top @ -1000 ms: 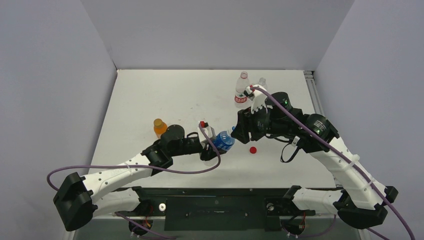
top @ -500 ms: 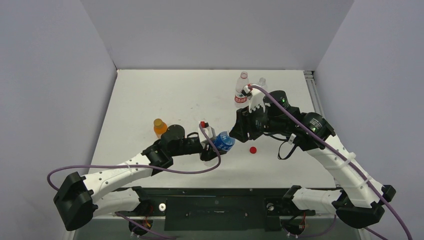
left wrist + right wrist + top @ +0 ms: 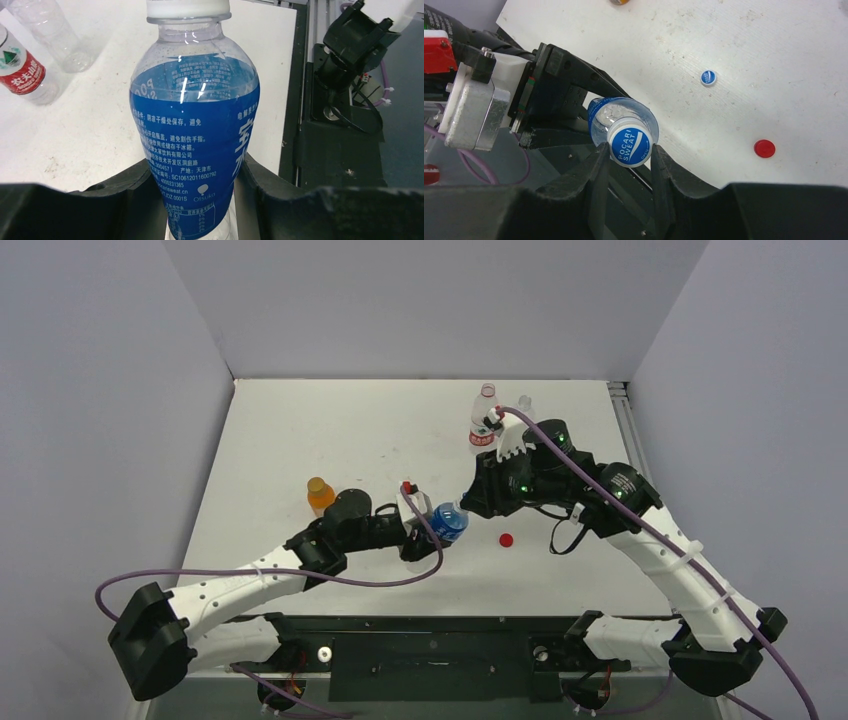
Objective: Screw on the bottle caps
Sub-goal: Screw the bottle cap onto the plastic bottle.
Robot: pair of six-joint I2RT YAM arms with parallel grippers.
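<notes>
My left gripper (image 3: 200,169) (image 3: 424,531) is shut on a blue-labelled bottle (image 3: 197,115) (image 3: 450,523), holding it tilted toward the right arm. A blue-and-white bottle cap (image 3: 630,145) (image 3: 187,7) sits on the bottle's mouth. My right gripper (image 3: 630,151) (image 3: 470,503) is shut on that cap, one finger on each side. A red cap (image 3: 506,539) (image 3: 764,148) lies loose on the table to the right of the bottle. Another blue-and-white cap (image 3: 708,77) lies farther out on the table.
An orange bottle (image 3: 319,494) stands behind my left arm. At the back right stand a clear bottle with a red label (image 3: 484,422) (image 3: 20,70) and an unlabelled clear bottle (image 3: 50,35). The table's near edge and black frame (image 3: 340,125) are close by.
My right gripper has moved slightly left onto the bottle's mouth and closed on the cap. The left gripper and bottle have stayed still.
</notes>
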